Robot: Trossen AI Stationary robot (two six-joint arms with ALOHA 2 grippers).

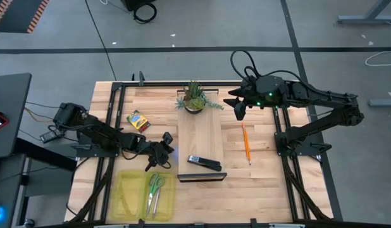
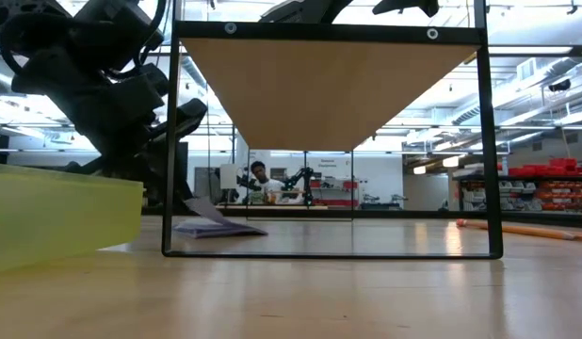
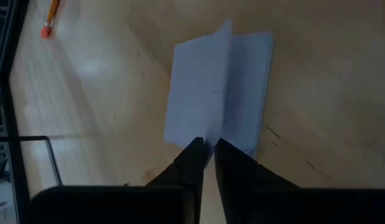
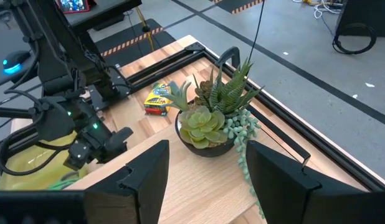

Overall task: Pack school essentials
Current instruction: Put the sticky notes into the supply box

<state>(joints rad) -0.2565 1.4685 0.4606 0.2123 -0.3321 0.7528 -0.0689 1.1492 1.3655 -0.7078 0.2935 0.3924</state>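
Observation:
The pale blue note pad (image 3: 217,93) lies on the wooden table, and my left gripper (image 3: 207,144) is shut on its edge; in the high view this gripper (image 1: 166,147) is beside the yellow tray (image 1: 127,196). The green-handled scissors (image 1: 155,185) lie in that tray. The yellow-and-green crayon box (image 1: 138,120) rests flat near the left frame rail. One orange pencil (image 1: 246,142) lies on the table's right part. My right gripper (image 1: 238,106) hangs open beside the potted plant (image 4: 211,118), touching nothing. I see no purple pen. My left gripper pinches the note pad's upper sheets at one edge (image 3: 208,138) between its two fingers, coming from the table's left and slanting down. The held sheets rise off the stack as a raised fold (image 2: 202,207). The rest of the pad (image 2: 225,228) stays flat on the table.
A black stapler (image 1: 204,163) lies on the light board in the middle, next to a dark upright frame (image 2: 333,141). The potted plant stands at the far edge. Metal rails (image 1: 116,114) run along both sides of the table. A person sits far off in the room (image 2: 261,179).

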